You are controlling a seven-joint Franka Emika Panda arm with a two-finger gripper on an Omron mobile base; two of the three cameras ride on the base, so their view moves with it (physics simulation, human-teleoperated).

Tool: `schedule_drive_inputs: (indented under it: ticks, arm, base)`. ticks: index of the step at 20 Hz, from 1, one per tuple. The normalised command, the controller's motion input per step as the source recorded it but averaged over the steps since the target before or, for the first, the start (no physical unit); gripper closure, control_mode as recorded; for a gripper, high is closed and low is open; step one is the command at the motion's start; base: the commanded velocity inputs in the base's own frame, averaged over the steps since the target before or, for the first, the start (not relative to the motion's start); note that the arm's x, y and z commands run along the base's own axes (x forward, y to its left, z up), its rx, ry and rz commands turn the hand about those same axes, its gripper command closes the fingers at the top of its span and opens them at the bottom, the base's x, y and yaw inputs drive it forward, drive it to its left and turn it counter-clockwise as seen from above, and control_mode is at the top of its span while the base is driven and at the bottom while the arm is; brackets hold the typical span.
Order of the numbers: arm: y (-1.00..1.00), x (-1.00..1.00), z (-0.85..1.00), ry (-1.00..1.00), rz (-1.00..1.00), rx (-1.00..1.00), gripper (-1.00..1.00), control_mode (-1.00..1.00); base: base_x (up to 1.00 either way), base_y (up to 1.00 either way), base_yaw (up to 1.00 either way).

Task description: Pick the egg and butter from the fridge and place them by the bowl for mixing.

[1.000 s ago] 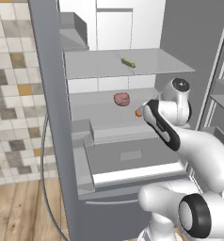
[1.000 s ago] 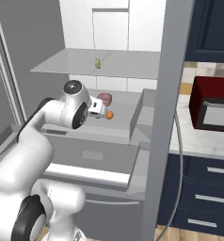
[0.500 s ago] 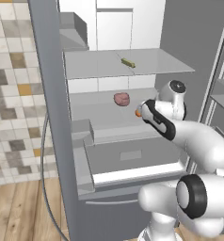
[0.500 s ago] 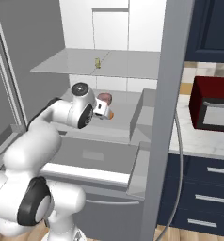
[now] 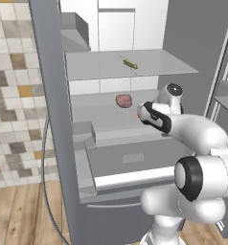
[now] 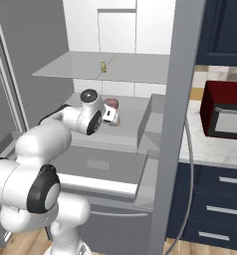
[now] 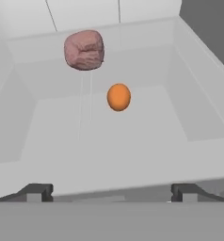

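Ahead of wide-open end effector (image 7: 111,192), egg (image 7: 118,97) unobstructed

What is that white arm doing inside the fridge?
The robot arm is reaching into the open fridge toward the egg, a small orange ball on the middle shelf. Its gripper is open and short of the egg, holding nothing. A pink lump sits just beyond the egg, and the butter, a thin yellowish stick, lies on the shelf above, untouched.
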Motion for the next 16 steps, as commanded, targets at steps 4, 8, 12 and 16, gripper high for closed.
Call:
schedule_drive_inputs:
  ticks: [4,8,12,16]
  arm:
    - [-0.12,0.38,-0.24,0.0,0.0,0.0,-1.0,-1.0]
    - [-0.05,0.23,-0.25,0.0,0.0,0.0,-1.0,-1.0]
    - [-0.02,0.3,-0.14,0.0,0.0,0.0,-1.0,-1.0]
    - [-0.01,0.39,-0.08,0.0,0.0,0.0,-1.0,-1.0]
  base:
    - [0.0,0.0,0.0]
    - [0.0,0.0,0.0]
    - [0.0,0.0,0.0]
    - [0.0,0.0,0.0]
